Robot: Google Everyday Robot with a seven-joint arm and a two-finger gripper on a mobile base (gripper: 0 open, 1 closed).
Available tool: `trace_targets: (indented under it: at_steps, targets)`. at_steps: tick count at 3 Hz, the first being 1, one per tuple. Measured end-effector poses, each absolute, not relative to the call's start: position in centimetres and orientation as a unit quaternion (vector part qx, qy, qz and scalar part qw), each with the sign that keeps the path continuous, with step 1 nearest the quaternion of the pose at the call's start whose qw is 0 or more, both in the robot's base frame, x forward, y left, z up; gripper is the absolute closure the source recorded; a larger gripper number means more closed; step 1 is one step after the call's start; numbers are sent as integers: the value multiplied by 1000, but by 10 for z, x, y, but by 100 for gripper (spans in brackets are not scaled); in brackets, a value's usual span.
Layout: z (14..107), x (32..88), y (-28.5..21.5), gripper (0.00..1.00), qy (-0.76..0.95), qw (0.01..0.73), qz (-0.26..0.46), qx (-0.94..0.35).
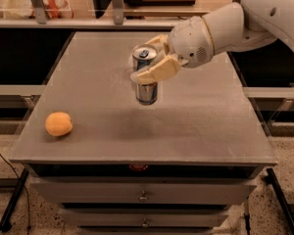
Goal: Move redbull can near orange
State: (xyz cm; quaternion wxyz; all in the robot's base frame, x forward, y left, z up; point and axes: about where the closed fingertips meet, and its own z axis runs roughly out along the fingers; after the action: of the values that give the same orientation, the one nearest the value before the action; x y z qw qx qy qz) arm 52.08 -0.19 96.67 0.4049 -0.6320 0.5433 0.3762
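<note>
The redbull can [146, 84] is a slim silver-and-blue can with a pull-tab top, held upright above the middle of the grey table [206, 126]. My gripper [149, 60] is shut on its upper part, with the cream fingers [157, 71] wrapped around it. The white arm reaches in from the upper right. The orange [58, 124] lies on the table near the front left edge, well to the left of the can. The red apple is hidden behind the can and gripper.
The table is a cabinet with drawers [143, 196] below its front edge. A shelf with a bag [53, 4] and metal posts [116, 4] stands behind the table. Bare table surface lies between the can and the orange.
</note>
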Motion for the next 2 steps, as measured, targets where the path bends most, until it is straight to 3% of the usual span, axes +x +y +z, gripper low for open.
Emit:
trace_targets:
  at_steps: [2]
  targets:
    - [960, 496, 101, 100, 447, 342, 457, -689]
